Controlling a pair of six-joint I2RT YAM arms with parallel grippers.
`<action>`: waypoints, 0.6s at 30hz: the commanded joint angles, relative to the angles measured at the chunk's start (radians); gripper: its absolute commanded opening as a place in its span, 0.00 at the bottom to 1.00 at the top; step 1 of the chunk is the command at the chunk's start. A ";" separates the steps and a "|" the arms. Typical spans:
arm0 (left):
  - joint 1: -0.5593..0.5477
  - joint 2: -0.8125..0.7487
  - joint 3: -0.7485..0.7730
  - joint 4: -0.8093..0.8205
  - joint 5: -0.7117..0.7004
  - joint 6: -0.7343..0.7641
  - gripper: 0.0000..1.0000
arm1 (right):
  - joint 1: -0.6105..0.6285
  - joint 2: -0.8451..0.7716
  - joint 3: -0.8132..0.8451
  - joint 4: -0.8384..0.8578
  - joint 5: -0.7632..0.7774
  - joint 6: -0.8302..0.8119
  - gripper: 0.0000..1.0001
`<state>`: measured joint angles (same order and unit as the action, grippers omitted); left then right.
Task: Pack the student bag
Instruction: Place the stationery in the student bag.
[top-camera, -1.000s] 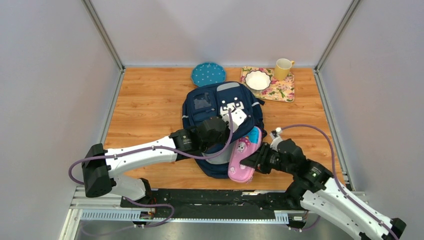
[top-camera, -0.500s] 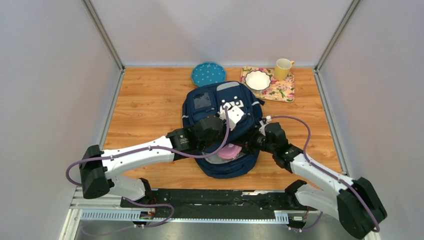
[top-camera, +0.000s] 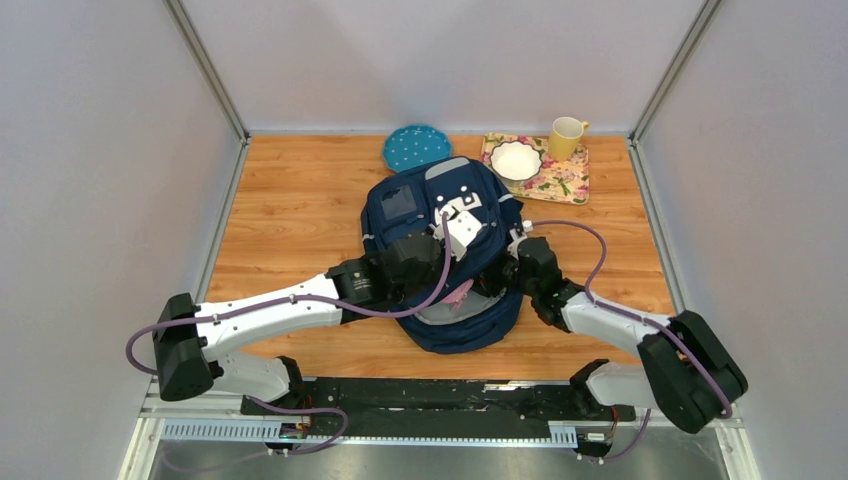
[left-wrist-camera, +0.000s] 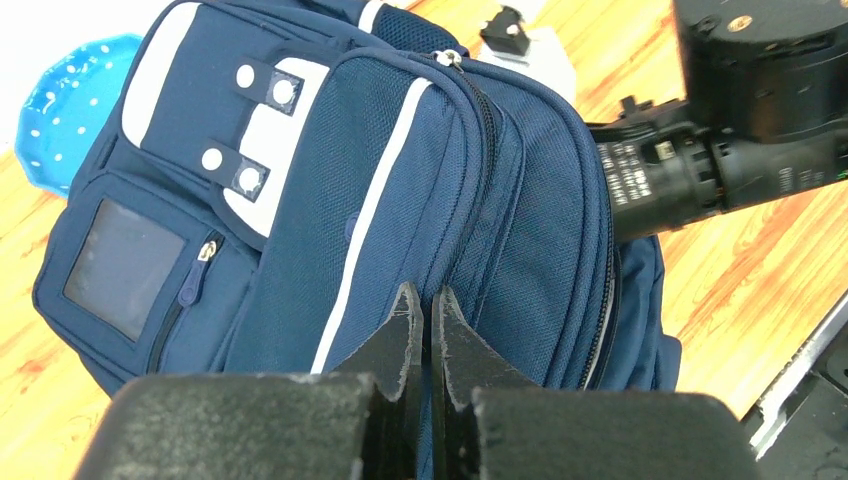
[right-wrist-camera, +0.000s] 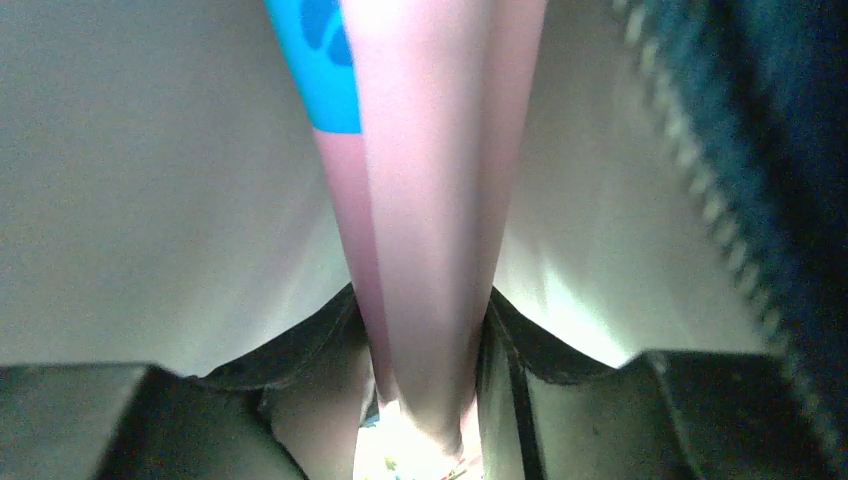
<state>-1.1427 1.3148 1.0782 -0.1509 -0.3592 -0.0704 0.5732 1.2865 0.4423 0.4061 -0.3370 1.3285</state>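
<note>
Navy bag (top-camera: 385, 225) lies mid-surface (top-camera: 290, 210), mouth toward 6 o'clock. Left fingers (left-wrist-camera: 405, 340) clenched on its fabric at the mouth edge. Right fingers (right-wrist-camera: 525, 355) reach in from 4 o'clock, inside the pale lining (right-wrist-camera: 150, 200), pink case (right-wrist-camera: 430, 200) between them; gripped or released, can't tell.

Pink pencil case (top-camera: 462, 293) mostly hidden inside student bag (top-camera: 470, 325)
</note>
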 joint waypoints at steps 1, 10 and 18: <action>0.004 -0.072 -0.004 0.100 -0.041 -0.017 0.00 | 0.001 -0.131 -0.005 -0.209 -0.002 -0.155 0.42; 0.005 -0.065 -0.008 0.102 -0.040 -0.017 0.00 | -0.001 -0.210 -0.022 -0.294 0.004 -0.170 0.43; 0.005 -0.063 -0.001 0.091 -0.027 -0.020 0.00 | 0.001 -0.231 -0.010 -0.349 0.016 -0.202 0.46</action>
<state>-1.1427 1.2961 1.0569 -0.1379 -0.3740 -0.0704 0.5735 1.0794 0.4191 0.1070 -0.3389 1.1664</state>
